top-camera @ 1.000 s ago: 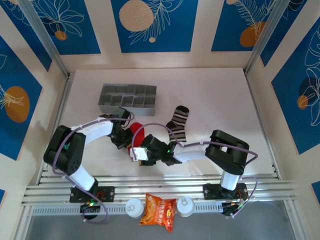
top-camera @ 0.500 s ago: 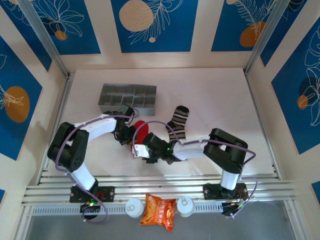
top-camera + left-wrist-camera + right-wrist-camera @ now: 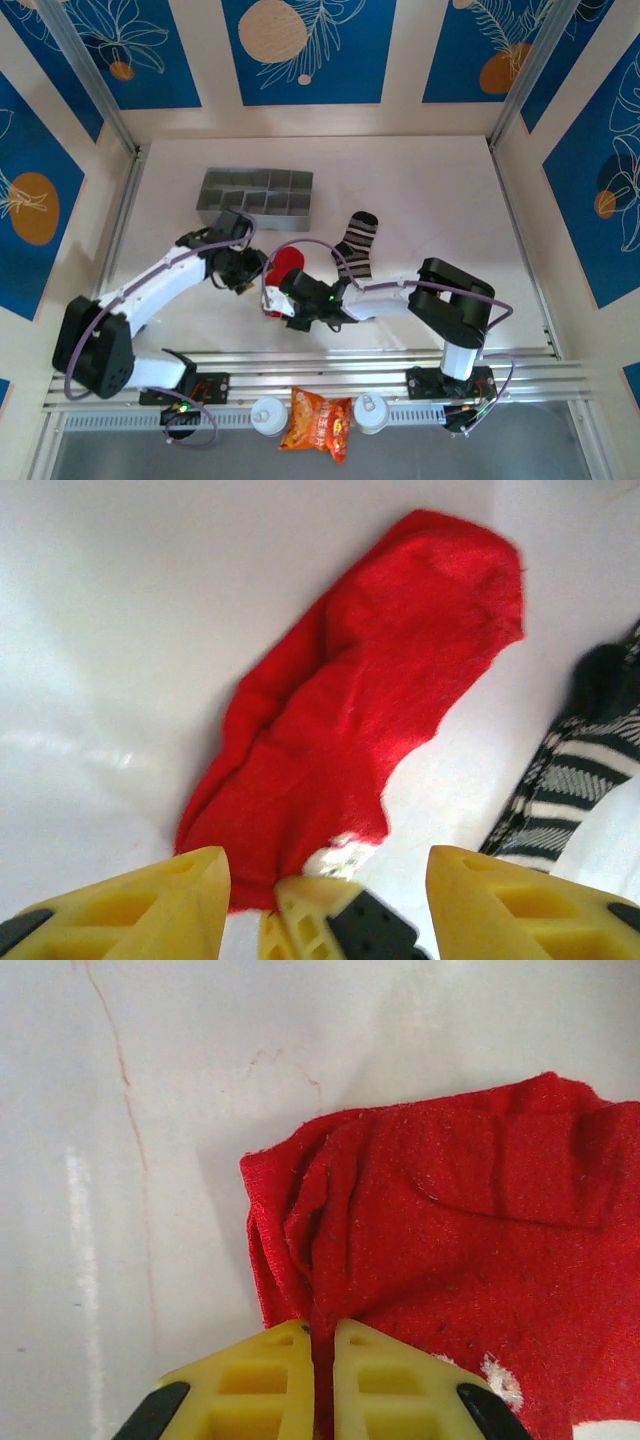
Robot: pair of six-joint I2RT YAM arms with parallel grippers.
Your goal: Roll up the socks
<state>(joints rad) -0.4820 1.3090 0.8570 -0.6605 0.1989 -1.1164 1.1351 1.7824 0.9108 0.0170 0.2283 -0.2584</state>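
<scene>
At the red sock's [image 3: 283,262] 6 o'clock edge my right claw [image 3: 320,1332] was just closing on the fabric. My left claw [image 3: 325,865], at 9 o'clock, had let go and spread apart, so the rolling likely fell to the right.

The red sock [image 3: 370,710] is bright with white patches; the striped sock [image 3: 357,245] is black with grey-white bands. White table [image 3: 430,190], grey tray [image 3: 255,219], orange snack packet [image 3: 316,421], blue leaf-printed wall panels [image 3: 340,60].

Top view high, looking down, both wrist views close, sharing red sock [image 3: 350,710]
</scene>
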